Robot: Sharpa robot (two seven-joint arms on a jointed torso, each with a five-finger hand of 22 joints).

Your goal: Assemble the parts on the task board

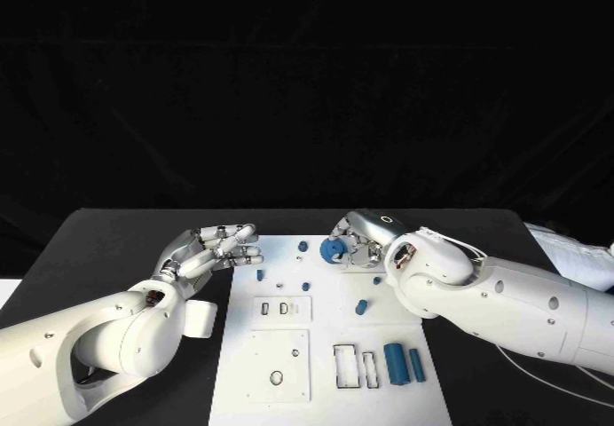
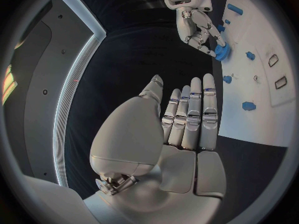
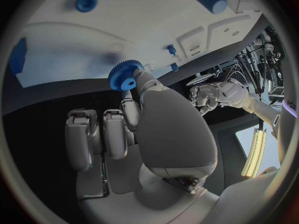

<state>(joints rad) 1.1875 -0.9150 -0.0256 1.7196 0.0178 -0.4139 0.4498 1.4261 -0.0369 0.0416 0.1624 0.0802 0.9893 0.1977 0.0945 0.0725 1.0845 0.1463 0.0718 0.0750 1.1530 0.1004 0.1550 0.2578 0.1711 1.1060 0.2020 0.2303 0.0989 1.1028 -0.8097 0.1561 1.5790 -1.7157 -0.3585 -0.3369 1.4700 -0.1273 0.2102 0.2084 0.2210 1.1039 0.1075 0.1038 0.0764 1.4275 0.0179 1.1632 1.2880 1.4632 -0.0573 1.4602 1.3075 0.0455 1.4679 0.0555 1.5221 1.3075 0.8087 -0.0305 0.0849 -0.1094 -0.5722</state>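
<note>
Right hand (image 1: 362, 232) pinches the blue gear (image 1: 333, 250) over the board's (image 1: 288, 355) far end; left hand (image 1: 211, 250) hovers empty beside it, fingers straight.

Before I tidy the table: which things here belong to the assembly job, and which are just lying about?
Part of the job:
- white task board
- blue toothed gear, held by the right hand
- two blue cylinders
- small blue pegs

Lying about:
- nothing I can see; the left hand holds nothing
</note>
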